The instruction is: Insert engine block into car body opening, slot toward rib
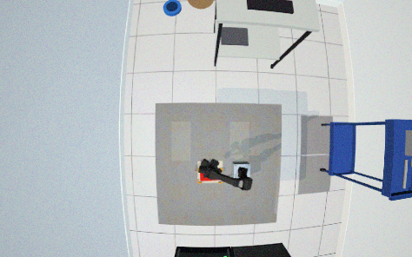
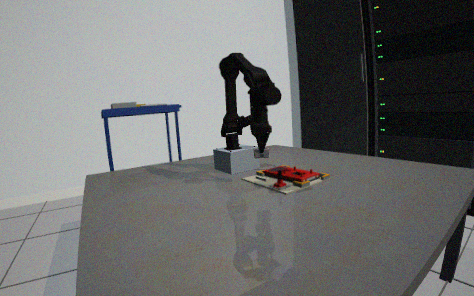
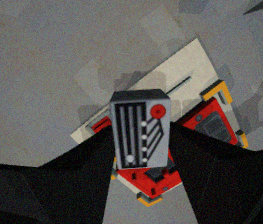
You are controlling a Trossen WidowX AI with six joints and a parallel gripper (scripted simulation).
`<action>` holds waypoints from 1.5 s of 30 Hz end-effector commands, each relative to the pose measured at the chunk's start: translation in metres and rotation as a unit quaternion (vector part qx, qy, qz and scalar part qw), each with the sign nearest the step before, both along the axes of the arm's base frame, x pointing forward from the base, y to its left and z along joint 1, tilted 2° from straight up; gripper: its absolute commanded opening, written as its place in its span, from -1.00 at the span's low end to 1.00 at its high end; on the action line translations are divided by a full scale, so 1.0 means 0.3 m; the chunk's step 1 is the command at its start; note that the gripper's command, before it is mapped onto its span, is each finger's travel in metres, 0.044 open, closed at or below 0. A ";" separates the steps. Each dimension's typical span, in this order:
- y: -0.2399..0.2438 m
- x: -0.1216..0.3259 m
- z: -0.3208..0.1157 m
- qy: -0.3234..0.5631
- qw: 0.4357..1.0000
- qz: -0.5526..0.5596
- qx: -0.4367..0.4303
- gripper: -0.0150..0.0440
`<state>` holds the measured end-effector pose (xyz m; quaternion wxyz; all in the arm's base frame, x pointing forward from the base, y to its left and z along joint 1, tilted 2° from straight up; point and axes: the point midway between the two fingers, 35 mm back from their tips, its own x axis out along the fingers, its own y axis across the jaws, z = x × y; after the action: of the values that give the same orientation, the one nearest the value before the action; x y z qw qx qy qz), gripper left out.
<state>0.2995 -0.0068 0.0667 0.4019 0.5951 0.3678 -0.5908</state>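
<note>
My gripper (image 1: 209, 167) (image 2: 261, 150) (image 3: 140, 129) points down, shut on the engine block (image 2: 266, 155) (image 3: 154, 150). The block is grey, with dark grooves and a red disc on the face toward the wrist camera. It is held above the board, clear of the table. The red car body (image 1: 204, 177) (image 2: 294, 174) (image 3: 133, 176) lies on the cream board (image 2: 248, 175) (image 3: 184, 62), turned at an angle in the wrist view. The block and fingers cover the middle of the car body there. Dark recesses show below the block; the rib cannot be made out.
Yellow corner pieces (image 2: 325, 175) (image 3: 217, 91) stand around the car body. A small red upright piece (image 2: 280, 181) stands on the board's near side. The arm's base stands on a grey-blue box (image 1: 236, 166) (image 2: 234, 161) beside the board, on the grey table (image 1: 186, 204) (image 2: 174, 225).
</note>
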 end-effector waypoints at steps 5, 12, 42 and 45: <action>0.053 0.024 -0.024 0.005 0.990 0.138 -0.002 -0.49; 0.102 0.038 -0.044 0.008 0.966 0.257 -0.006 -0.49; 0.326 0.074 -0.136 0.022 0.713 0.701 -0.020 -0.49; 0.349 0.075 -0.145 0.023 0.675 0.737 -0.021 -0.49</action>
<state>0.3201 0.0907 0.0263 0.7035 0.1452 0.6769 -0.1604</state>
